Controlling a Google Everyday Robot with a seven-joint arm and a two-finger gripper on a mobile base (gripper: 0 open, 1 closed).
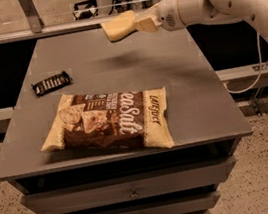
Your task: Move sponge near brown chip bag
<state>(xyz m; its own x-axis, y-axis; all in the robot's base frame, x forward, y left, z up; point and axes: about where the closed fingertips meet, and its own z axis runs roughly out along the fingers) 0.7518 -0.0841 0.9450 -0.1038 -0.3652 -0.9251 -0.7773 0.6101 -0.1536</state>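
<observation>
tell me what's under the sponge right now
Only bare grey tabletop with a faint shadow: the sponge hangs in the air over its far edge, gripped by the end effector. The sponge's gripped end is covered by the fingers.

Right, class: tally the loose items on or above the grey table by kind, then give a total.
Sponges: 1, the sponge, held by the gripper above the far edge of the table
Chip bags: 1, the brown chip bag
Candy bars: 1, the black candy bar wrapper
Total: 3
</observation>
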